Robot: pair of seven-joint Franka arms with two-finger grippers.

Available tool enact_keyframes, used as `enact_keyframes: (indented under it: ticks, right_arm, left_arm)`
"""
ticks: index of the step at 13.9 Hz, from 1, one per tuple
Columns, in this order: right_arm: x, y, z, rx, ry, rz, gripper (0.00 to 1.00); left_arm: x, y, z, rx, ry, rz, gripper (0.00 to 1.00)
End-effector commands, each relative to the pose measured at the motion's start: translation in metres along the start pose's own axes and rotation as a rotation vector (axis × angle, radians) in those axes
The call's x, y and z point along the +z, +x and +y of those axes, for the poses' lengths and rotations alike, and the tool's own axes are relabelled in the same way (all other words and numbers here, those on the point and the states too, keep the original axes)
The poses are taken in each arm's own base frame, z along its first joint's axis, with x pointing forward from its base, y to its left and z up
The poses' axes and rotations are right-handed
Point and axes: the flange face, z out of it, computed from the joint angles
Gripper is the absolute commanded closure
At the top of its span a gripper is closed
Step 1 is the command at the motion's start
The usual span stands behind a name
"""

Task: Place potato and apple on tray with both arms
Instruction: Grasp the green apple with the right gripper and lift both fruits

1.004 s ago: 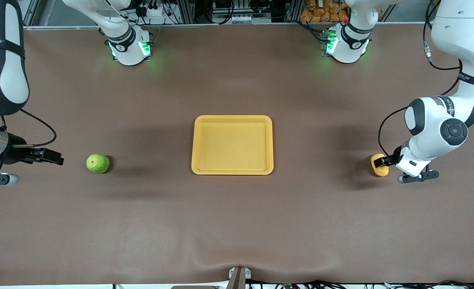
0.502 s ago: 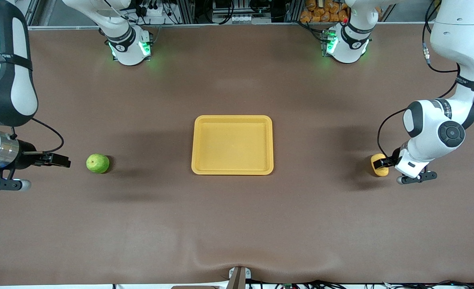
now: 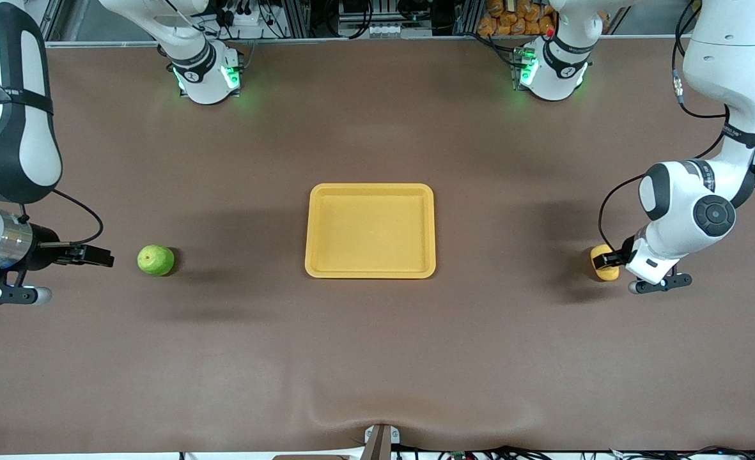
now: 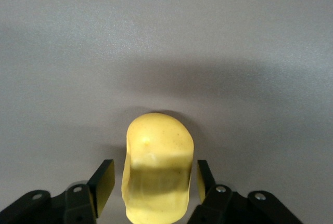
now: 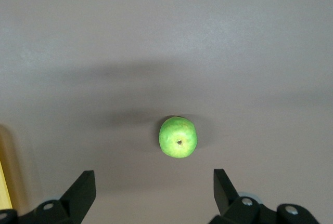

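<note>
Tray [image 3: 370, 230]: yellow, mid-table between both grippers, well apart from each.
Apple [image 3: 155, 260]: green, on the table just ahead of the right gripper [image 3: 99, 257], whose jaws stand wide, not touching.
Potato [image 4: 156, 174]: between the left gripper's [image 4: 151, 188] fingers [image 4: 104, 185], narrow gaps either side.

The left arm [image 3: 703, 204] comes down from its base and folds at the elbow toward its own end of the worktop, wrist low. Its left claw [image 4: 151, 187] sits down at the surface, fingers [image 4: 104, 182] straddling the potato [image 4: 156, 172] with thin gaps on both sides — not yet pressed on. The right arm [image 3: 6, 160] bends high over its own end, its right claw [image 3: 99, 257] turned down, jaws spread wide, pointing at the apple [image 3: 155, 260] and apart from it.
</note>
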Motion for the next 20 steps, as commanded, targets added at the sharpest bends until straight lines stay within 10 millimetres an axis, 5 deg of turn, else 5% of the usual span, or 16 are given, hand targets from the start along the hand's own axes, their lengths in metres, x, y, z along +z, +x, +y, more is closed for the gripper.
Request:
enact_keyframes:
  ticks: [1,5,7,10,15,20]
  right_arm:
    - [0.001,0.002,0.002,0.006,0.006,-0.007,0.00]
    - [0.041,0.007,0.003,0.006,0.005,-0.097,0.00]
    - [0.061,0.005,0.003,0.006,0.005,-0.167,0.00]
    - [0.087,0.004,0.022,-0.003,0.020,-0.242,0.00]
    - [0.143,0.016,0.005,-0.042,0.016,-0.269,0.00]
    - [0.194,-0.003,0.010,-0.101,0.015,-0.186,0.00]
  left_arm:
    - [0.003,0.001,0.004,0.000,0.002,0.007,0.51]
    - [0.001,0.002,0.008,0.005,0.001,0.008,0.85]
    - [-0.002,0.002,0.009,0.010,0.001,0.012,0.91]
    - [-0.017,0.003,0.017,0.030,-0.007,0.029,0.98]
    - [-0.041,0.001,0.047,0.036,-0.020,0.006,1.00]
    - [-0.067,-0.003,0.078,0.079,-0.026,-0.028,1.00]
